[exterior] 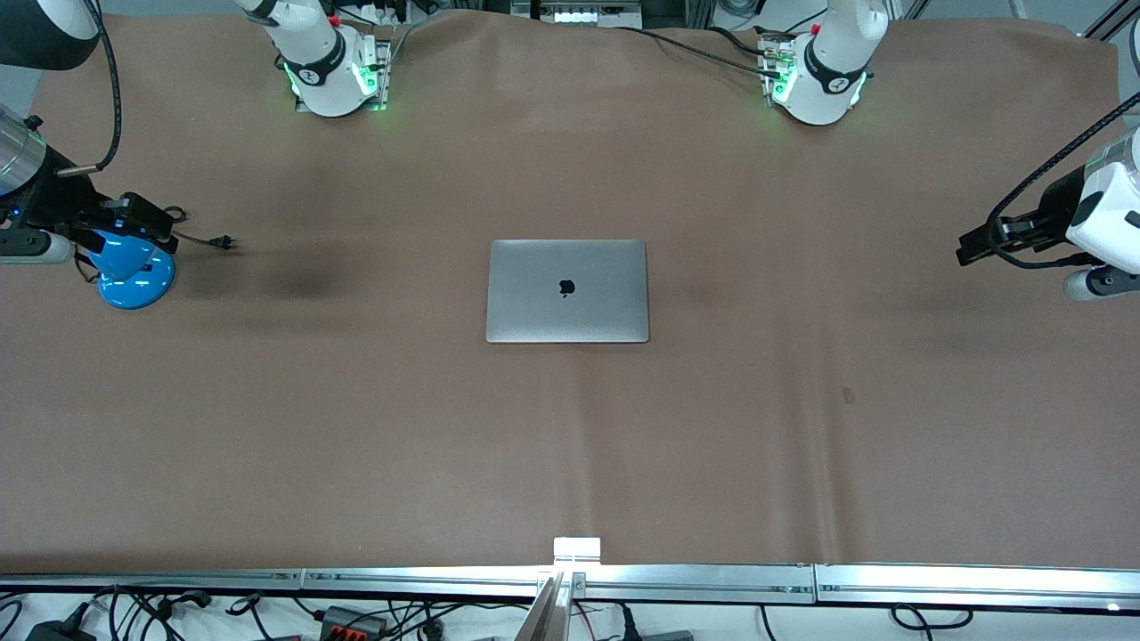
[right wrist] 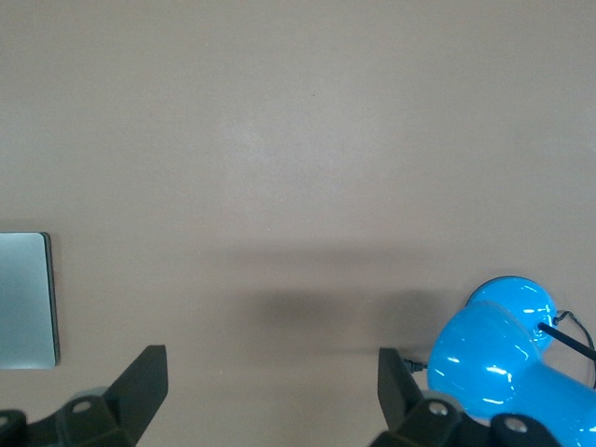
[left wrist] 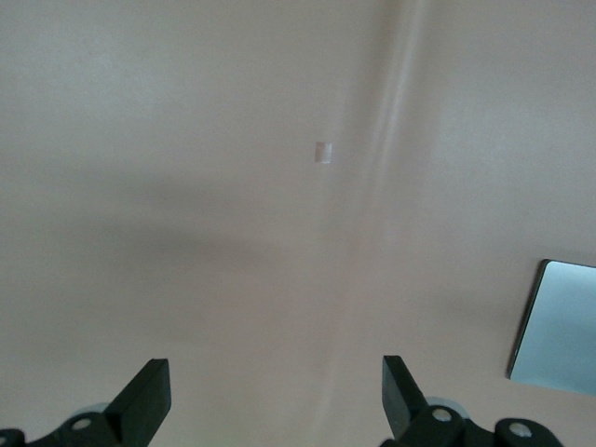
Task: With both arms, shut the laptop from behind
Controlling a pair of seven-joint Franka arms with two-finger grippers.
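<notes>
Laptop [exterior: 567, 290]: mid-worktop [exterior: 570, 445], lid already flat shut, logo up. Left claw [left wrist: 276, 396]: spread, empty, over bare worktop at its end. Right claw [right wrist: 270, 391]: spread, empty, above blue lamp [exterior: 134, 271]. Advice: confirm lid seated; no pressing needed.

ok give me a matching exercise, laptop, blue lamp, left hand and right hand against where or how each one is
Things:
1. laptop
2. blue lamp
3. left hand
4. right hand

Places or states:
A. open, over bare brown cloth at the left arm's end
B. shut flat mid-table, logo up
C. open, over the lamp
D. on the table at the right arm's end

Pairs: 1-B, 2-D, 3-A, 4-C
</notes>
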